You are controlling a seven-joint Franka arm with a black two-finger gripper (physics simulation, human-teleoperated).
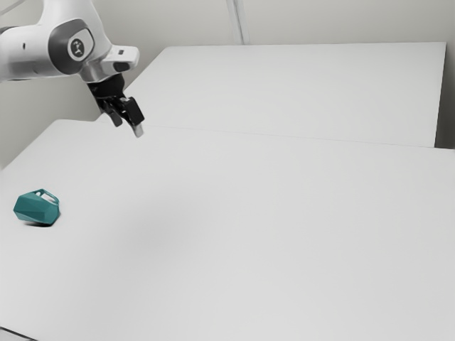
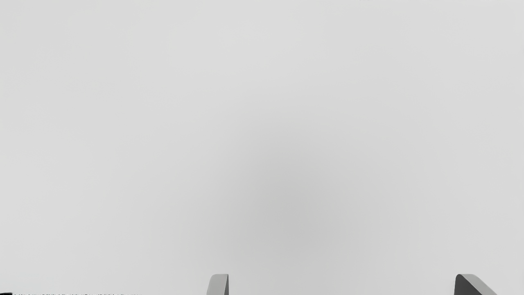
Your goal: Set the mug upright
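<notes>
A teal faceted mug (image 1: 37,207) lies tipped on its side on the white table, at the exterior view's left, with its handle facing up and toward the exterior view's right. The black gripper (image 1: 129,128) hangs above the table's far part, well apart from the mug and toward the exterior view's right of it. In the wrist view the gripper (image 2: 342,282) is open, its two fingertips wide apart with nothing between them.
The white table (image 1: 234,234) spreads below the gripper, and a white panel-like surface (image 1: 298,92) adjoins its far edge. A thin dark line crosses the exterior view's lower left corner.
</notes>
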